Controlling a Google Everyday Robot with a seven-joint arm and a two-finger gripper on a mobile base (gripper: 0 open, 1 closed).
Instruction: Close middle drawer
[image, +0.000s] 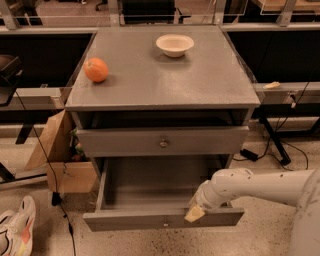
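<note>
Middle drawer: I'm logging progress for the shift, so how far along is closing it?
Done: just the first bit of the push; the middle drawer stands pulled far out, its inside showing. In hand: the gripper is at the front panel's top edge, right of centre. Left: the rest of the push in, until that front lines up with the upper drawer.

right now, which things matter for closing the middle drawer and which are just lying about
For the job: middle drawer, pulled out; gripper at its front edge.
Lying about: orange and bowl on the cabinet top; shoe and cardboard box on the floor.
</note>
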